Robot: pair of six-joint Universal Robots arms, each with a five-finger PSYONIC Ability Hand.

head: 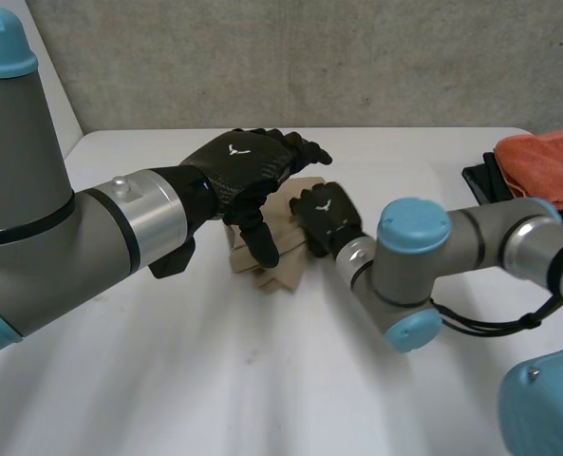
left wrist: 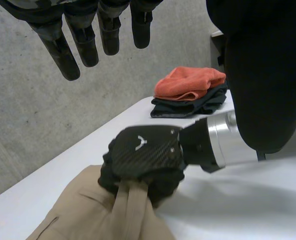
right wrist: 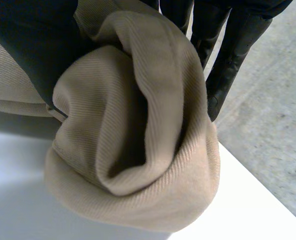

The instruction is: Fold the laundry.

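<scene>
A tan cloth (head: 279, 269) lies bunched in the middle of the white table (head: 262, 380). My right hand (head: 324, 218) is curled round a raised fold at the cloth's right side. In the left wrist view that fold of the tan cloth (left wrist: 130, 205) runs up into the right hand (left wrist: 145, 155). The right wrist view has the tan cloth (right wrist: 138, 145) rolled between the right hand's fingers (right wrist: 232, 45) and thumb. My left hand (head: 238, 161) hovers open just above the cloth, its fingers (left wrist: 83, 47) straight and touching nothing.
An orange cloth (head: 547, 161) lies folded on a stack of dark cloth (head: 485, 180) at the table's far right edge; the left wrist view has this orange cloth (left wrist: 190, 82) on the dark stack (left wrist: 192, 106) beyond the right hand. A grey wall stands behind the table.
</scene>
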